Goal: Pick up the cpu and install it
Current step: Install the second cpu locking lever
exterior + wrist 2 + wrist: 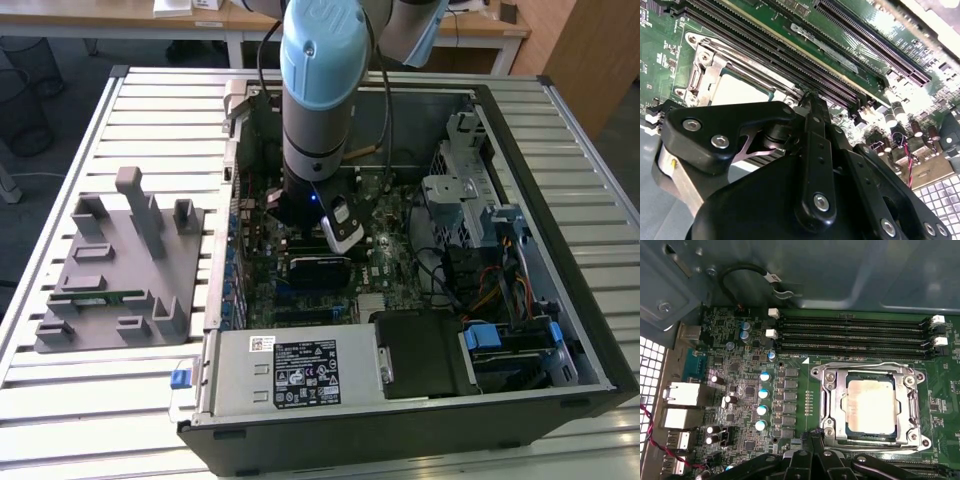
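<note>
The cpu (871,406) is already lying flat inside the socket frame (826,390) on the motherboard (740,385) — so the placing looks done. The gripper (812,437) is hanging just beside the socket, fingers pressed together, pinching nothing.

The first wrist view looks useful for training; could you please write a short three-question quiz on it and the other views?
1. True or false: the cpu lies in the motherboard socket, in the first wrist view.
2. Which is nearest the socket: (a) memory slots, (b) grey fixture, (c) power supply?
3. Fill in: the gripper hangs inside the open computer ____.

Key: 1 true; 2 a; 3 case.
</note>
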